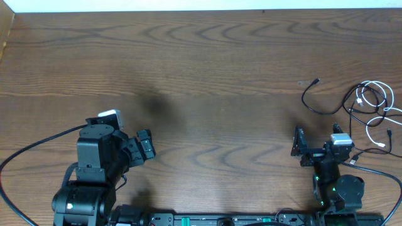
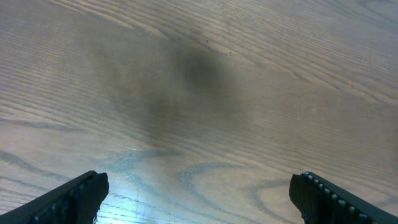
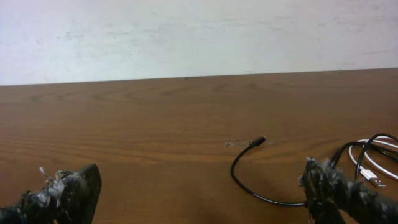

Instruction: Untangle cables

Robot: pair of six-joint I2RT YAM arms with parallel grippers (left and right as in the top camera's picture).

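Right gripper jaws wide, tangled cables just beyond

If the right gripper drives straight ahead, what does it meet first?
Likely the black cable: its loop lies on the table just ahead of the right gripper, nearer its right side. Height unclear; it might pass over.

No legible text or labels

Two arms stood at one table: the left arm and the right arm. The cables made one cluster. It held at least one black cord and one white cord; the exact count was unclear.
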